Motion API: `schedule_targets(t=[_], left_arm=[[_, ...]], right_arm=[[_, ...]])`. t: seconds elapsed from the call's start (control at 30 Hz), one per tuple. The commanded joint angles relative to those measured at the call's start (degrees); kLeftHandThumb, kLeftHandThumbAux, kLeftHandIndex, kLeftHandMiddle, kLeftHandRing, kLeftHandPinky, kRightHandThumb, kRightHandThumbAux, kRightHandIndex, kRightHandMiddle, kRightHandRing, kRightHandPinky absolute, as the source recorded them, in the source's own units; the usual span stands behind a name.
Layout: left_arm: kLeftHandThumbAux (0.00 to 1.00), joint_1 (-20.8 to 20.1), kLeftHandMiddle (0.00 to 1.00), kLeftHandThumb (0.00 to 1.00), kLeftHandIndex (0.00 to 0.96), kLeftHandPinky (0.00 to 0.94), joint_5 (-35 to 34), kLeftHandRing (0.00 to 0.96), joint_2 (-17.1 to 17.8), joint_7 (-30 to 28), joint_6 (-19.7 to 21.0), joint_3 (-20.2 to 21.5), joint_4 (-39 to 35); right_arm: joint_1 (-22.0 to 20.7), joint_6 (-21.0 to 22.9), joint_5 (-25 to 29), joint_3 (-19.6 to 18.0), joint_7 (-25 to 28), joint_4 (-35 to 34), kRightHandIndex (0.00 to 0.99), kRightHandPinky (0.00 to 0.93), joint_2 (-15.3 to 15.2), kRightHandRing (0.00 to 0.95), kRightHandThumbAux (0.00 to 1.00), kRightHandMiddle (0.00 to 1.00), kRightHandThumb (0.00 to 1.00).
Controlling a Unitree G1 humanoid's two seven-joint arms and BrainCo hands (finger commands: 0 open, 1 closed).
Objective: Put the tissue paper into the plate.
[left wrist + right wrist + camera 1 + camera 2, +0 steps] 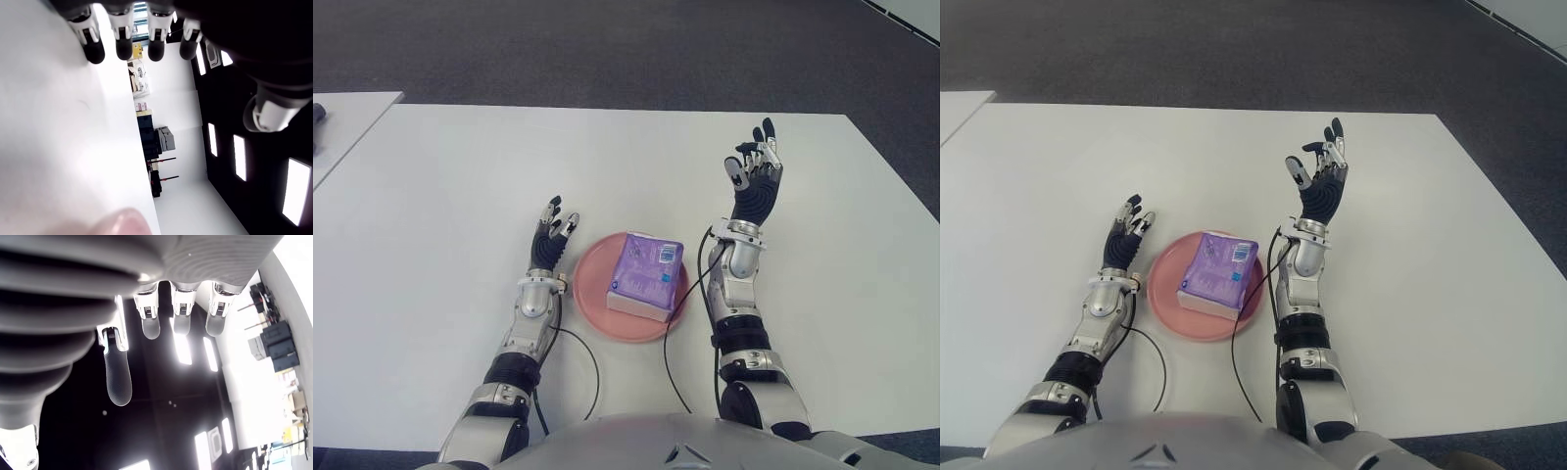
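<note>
Robot torso (705, 446): grey shell at the near table edge, cut off by the frame; both forearms reach forward from it, each trailing a black cable (671, 362) across the white table (440, 186).

Plate (592, 294): pink, round, near the table's front edge, between the two forearms. Part of its surface is covered by the pack.

Tissue paper (648, 270): purple soft pack with a pale label patch, lying flat inside the plate. Long axis runs roughly near-to-far with a slight skew; its near corner sits close to the rim on the robot's right. Judged from this, the placing step appears done. The underside of the pack and how it sits against the plate floor cannot be seen.

Left hand (553, 235): low over the table, just beside the plate's left rim, fingers (123, 46) extended and loosely spread, holding nothing. Contact with the table cannot be told.

Right hand (756, 181): raised well above the table, to the right of the plate and beyond it, palm turned toward the robot, fingers (150, 325) partly curled and apart, empty. The pack lies down and to the left of it, nearer the robot. Of the two, the left hand is the closer to the plate.

Second table (342, 117): far left, cut off, with a dark object (318, 111) too cropped to identify.

Carpet (607, 49): dark, beyond the table.
</note>
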Motion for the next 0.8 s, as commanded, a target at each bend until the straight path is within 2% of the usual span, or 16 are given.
schedule_targets(t=[0.03,0.67,0.7,0.73,0.77,0.8], left_arm=[[0.43,1.19,0.0,0.0,0.0,0.0,-0.63,0.0,0.33,-1.1,0.7,0.27,0.03],[0.426,-0.04,0.0,0.0,0.0,0.0,-1.22,0.0,0.15,-0.77,-0.13,0.48,-0.01],[0.424,-0.05,0.0,0.0,0.0,0.0,-1.31,0.0,0.17,-0.84,-0.2,0.47,-0.09],[0.423,-0.05,0.0,0.0,0.0,0.0,-1.38,0.0,0.18,-0.86,-0.28,0.49,-0.13],[0.423,-0.07,0.0,0.0,0.0,0.0,-1.43,0.0,0.18,-0.87,-0.27,0.49,-0.22],[0.423,-0.07,0.0,0.0,0.0,0.0,-1.5,0.0,0.17,-0.87,-0.23,0.51,-0.45]], right_arm=[[1.97,0.2,-0.27,0.59,-0.47,0.02,0.51,0.0,2.31,0.0,0.659,0.071,0.223],[1.41,1.0,-0.11,0.62,-0.75,-0.44,0.51,0.0,1.95,0.0,0.659,0.071,0.223],[5.87,-0.31,-1.1,0.76,3.19,8.54,0.51,0.0,-2.05,0.0,0.659,0.071,0.223],[9.24,-0.91,-2.05,0.94,5.89,15.54,0.326,0.0,-5.11,0.0,0.681,0.045,0.142],[11.39,-1.4,-2.67,1.02,7.75,20.39,0.261,0.0,-7.18,0.0,0.69,0.036,0.114],[12.63,-0.22,-3.49,1.2,7.74,22.39,0.167,0.0,-7.99,0.0,0.703,0.023,0.073]])
